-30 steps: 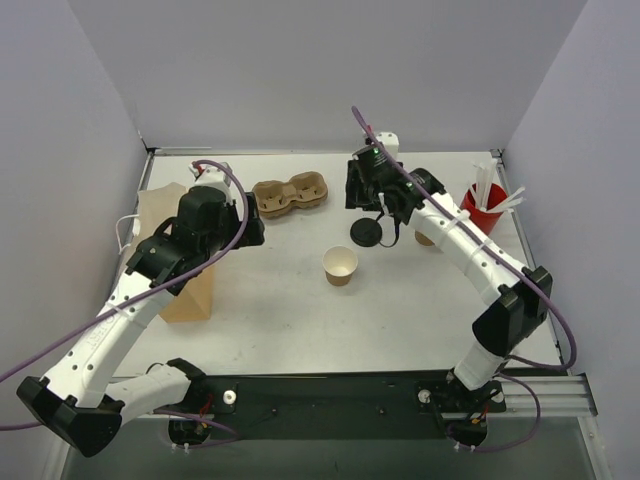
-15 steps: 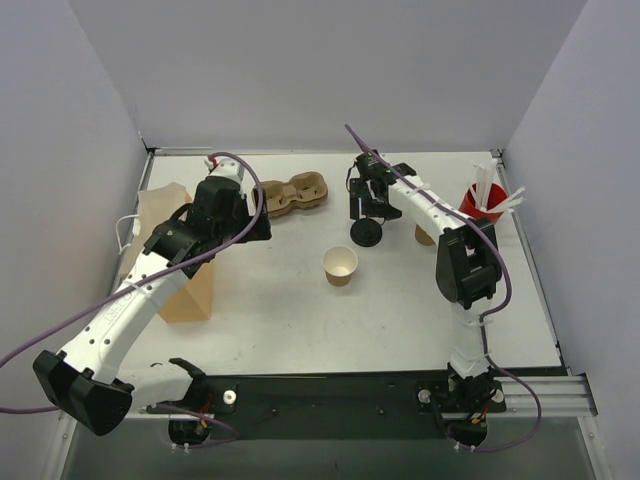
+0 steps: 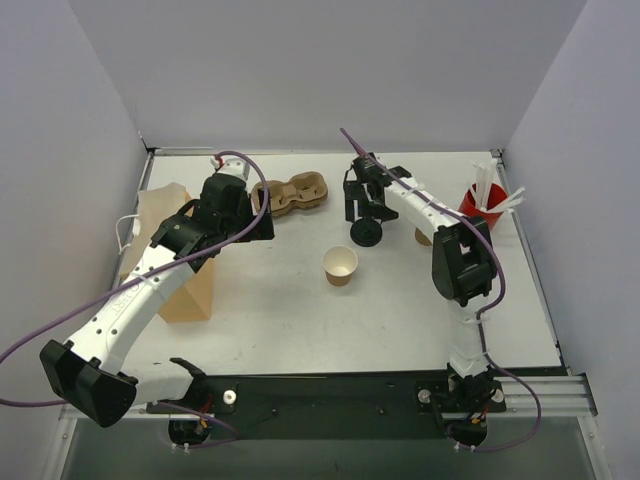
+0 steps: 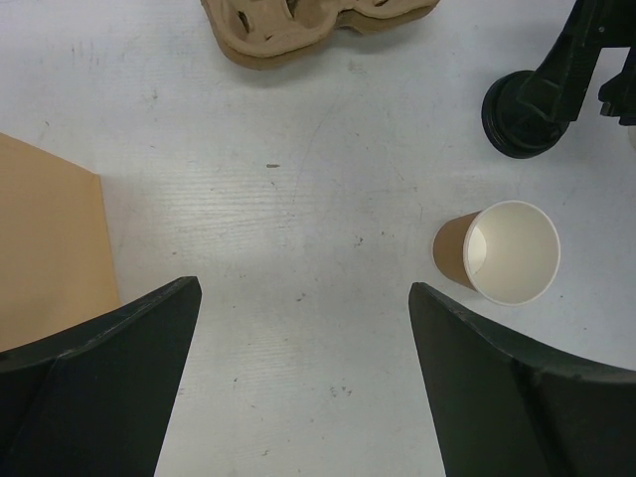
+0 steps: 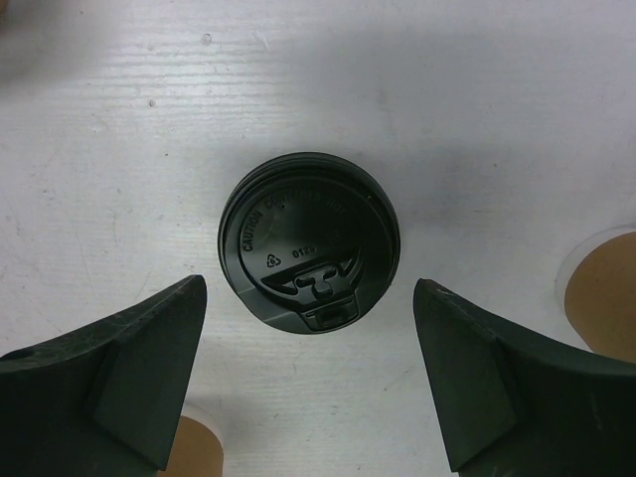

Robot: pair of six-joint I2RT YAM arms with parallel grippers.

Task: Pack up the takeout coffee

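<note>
Right gripper (image 5: 308, 298): hung tips-down over the black lid (image 5: 308, 238), jaws spread wide, one finger to each side of the lid with a gap at both rims; gripped nothing.

Black lid: lay on the white table (image 3: 300, 320), embossed face up, upper right of centre in the overhead view.

Kraft cup (image 3: 341, 265): stood upright and uncovered at the centre of the overhead view, just lower left of the lid and apart from it, white inside showing.

Second brown cup (image 3: 425, 238): sat right of the lid, half hidden behind the right arm.

Left gripper (image 4: 303, 293): gaped fully, held nothing, hovered over bare table at upper left of centre in the overhead view, beside the cardboard carrier (image 3: 290, 195) and above the paper bag (image 3: 175, 260).

Red cup (image 3: 483, 205) with white straws: stood at the upper right.
</note>
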